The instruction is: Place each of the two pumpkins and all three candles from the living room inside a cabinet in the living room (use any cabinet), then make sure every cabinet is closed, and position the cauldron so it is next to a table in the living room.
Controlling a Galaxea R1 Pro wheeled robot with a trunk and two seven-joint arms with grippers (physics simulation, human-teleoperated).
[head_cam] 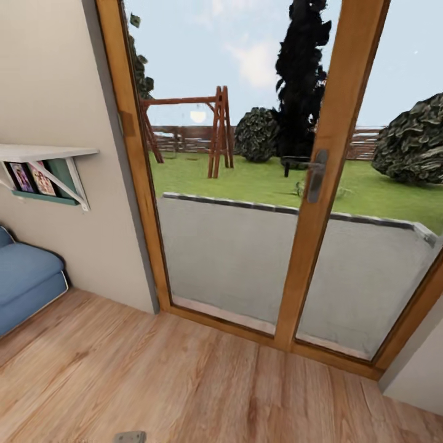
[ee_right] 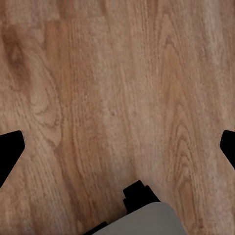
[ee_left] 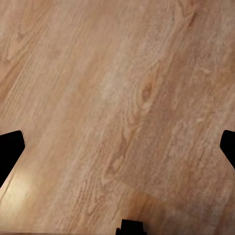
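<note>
Wood floor [head_cam: 184,375] lies nearest, before a glass patio door [head_cam: 307,184] and blue sofa [head_cam: 24,283], both pincers apparently spread wide and empty over it, no pumpkin, candle, cabinet or cauldron visible, so progress cannot be judged.

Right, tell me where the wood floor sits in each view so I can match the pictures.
Head view: the wood floor fills the lower part, below the glass door and beside the blue sofa.
Left wrist view: wood planks across the frame, between the open jaws.
Right wrist view: the same, jaws open.
Shared landmark: the plank grain.
</note>
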